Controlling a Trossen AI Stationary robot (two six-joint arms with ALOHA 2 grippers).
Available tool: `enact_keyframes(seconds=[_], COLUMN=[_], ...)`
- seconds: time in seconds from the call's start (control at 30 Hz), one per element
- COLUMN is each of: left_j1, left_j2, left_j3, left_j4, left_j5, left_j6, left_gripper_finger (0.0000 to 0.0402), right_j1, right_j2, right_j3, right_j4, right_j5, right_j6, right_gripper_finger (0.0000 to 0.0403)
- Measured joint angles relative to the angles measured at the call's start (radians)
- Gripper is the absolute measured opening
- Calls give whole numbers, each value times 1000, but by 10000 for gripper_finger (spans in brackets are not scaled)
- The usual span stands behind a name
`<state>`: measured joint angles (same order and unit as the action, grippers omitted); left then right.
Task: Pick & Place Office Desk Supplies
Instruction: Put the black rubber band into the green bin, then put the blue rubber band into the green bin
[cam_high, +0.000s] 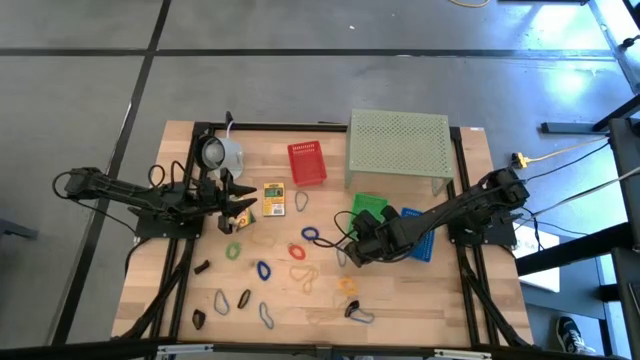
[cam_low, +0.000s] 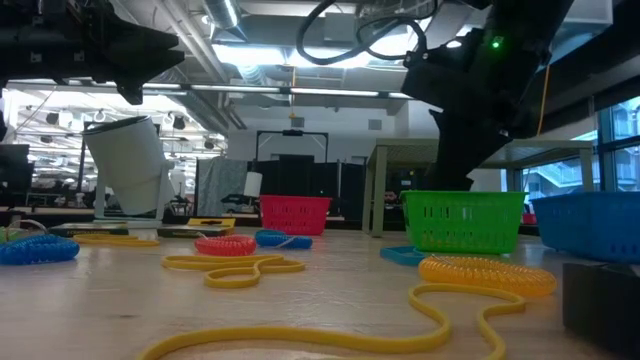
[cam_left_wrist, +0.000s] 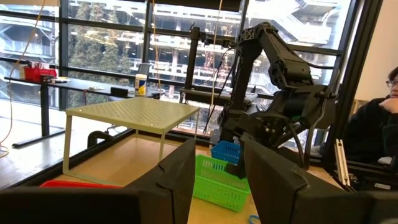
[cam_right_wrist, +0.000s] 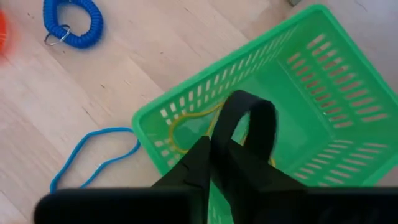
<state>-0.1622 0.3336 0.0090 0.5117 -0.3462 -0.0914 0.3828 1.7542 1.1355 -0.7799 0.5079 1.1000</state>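
R claw (cam_right_wrist: 231, 140) held directly above green basket (cam_right_wrist: 323, 81), fingers nearly together, pinching a black loop (cam_right_wrist: 249, 115) upright. Drop path: straight down; yellow band (cam_right_wrist: 180, 134) already inside. L claw (cam_left_wrist: 214, 180) parked wide nr mug (cam_high: 222, 153), table (cam_high: 420, 300).

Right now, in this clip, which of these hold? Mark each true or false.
1. The right gripper holds a black loop over the green basket. True.
2. The green basket is empty. False: a yellow loop lies in it.
3. The red basket sits beside the green stand. True.
4. The left gripper is over the blue basket. False: it hangs near the yellow box, far from the blue basket.
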Motion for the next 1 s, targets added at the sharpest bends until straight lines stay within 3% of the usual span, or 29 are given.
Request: enact_keyframes(seconds=[0.73,1.0], left_j1=[0,0], left_j2=[0,0], left_j3=[0,0], left_j4=[0,0], left_j5=[0,0], left_j6=[0,0], left_gripper_finger=[132,132], right_j1=[0,2], right_j2=[0,-2], right_j3=[0,68], right_j4=[-61,-61], right_j5=[26,-80], right_j6=[0,-72], right_gripper_finger=[154,155])
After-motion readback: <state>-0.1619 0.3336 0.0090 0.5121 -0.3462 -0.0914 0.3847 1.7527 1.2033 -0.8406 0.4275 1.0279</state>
